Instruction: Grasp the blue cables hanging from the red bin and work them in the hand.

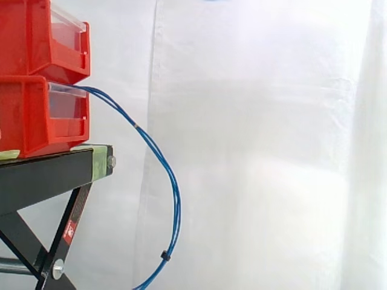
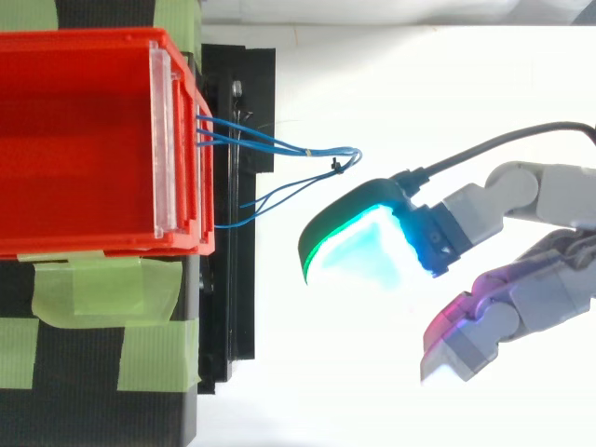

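Observation:
Thin blue cables [image 1: 172, 181] come out of the lower red bin [image 1: 30, 115] and hang in a long arc past the stand's edge, held together by a small black tie low down. From above, the cables [image 2: 279, 147] loop out from the bin's front [image 2: 84, 140] towards the right. My hand [image 2: 503, 200] reaches in from the right in the top view, with its fingers stretched out and apart. The cyan-green fingertip [image 2: 363, 247] lies just right of and below the cable loop, not touching it. A magenta fingertip [image 2: 461, 340] sits lower. The hand holds nothing.
A second red bin [image 1: 36, 36] is stacked on the lower one. Both rest on a black stand [image 1: 42, 172] with crossed legs. Green tape [image 2: 102, 289] covers parts of the stand. A white curtain [image 1: 260, 139] hangs behind.

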You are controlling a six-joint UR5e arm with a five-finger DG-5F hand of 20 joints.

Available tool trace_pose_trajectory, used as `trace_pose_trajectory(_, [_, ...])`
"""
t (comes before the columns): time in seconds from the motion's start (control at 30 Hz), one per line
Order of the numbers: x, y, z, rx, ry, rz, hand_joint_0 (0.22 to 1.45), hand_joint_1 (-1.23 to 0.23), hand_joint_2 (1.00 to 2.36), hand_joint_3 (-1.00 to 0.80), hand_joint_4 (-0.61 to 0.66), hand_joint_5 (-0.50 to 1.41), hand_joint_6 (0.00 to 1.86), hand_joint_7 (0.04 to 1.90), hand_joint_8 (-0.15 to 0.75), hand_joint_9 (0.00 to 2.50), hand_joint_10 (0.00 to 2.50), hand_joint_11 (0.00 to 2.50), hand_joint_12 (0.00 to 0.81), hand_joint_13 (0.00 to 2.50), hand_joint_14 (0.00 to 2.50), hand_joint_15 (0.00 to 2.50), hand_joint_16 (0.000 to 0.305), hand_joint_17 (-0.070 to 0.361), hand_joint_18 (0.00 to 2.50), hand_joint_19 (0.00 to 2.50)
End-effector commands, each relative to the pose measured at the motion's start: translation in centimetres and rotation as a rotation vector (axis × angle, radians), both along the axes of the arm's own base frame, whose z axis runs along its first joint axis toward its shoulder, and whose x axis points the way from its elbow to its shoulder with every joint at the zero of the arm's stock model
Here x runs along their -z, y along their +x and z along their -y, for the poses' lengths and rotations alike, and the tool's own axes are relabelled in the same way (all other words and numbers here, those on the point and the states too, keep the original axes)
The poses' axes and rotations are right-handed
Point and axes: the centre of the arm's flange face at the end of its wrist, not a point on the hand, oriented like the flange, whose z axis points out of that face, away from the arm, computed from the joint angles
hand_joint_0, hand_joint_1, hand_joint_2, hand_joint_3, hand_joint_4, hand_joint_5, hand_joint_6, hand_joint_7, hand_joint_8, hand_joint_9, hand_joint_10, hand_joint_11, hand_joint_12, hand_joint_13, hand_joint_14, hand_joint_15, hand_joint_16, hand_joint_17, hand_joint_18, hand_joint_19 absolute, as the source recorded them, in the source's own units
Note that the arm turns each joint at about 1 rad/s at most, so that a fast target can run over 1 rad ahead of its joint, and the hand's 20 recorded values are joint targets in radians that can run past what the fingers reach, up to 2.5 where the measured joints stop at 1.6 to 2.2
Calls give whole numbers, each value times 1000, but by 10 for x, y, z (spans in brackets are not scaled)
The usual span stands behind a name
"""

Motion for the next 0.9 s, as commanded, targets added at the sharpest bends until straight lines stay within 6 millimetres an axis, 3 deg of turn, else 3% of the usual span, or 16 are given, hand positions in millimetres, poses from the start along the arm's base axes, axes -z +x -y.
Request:
trace_pose_trajectory(0.0, [0, 0, 0, 0, 0, 0, 740, -577, 1004, -898, 203, -102, 8, 734, 316, 613, 10, 392, 399, 558, 15, 466, 54, 122, 443, 526])
trace_pose_trajectory(0.87, [0, 0, 0, 0, 0, 0, 742, -577, 1003, -885, 202, -91, 8, 737, 315, 642, 11, 422, 399, 600, 16, 493, 55, 123, 480, 560])
